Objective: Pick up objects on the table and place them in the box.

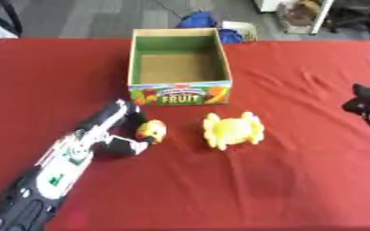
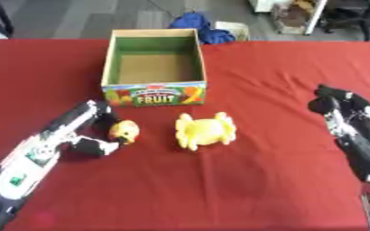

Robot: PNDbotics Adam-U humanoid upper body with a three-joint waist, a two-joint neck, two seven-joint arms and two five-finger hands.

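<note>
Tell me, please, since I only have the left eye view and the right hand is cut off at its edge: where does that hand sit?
Observer: The right eye view shows the whole right hand, over the red cloth at the table's right side, about level with the front of the box.
Operator: Is anything near it?
Observer: No, bare cloth separates it from the yellow toy.
Operator: And its arm?
Observer: Its forearm runs down toward the lower right corner.
</note>
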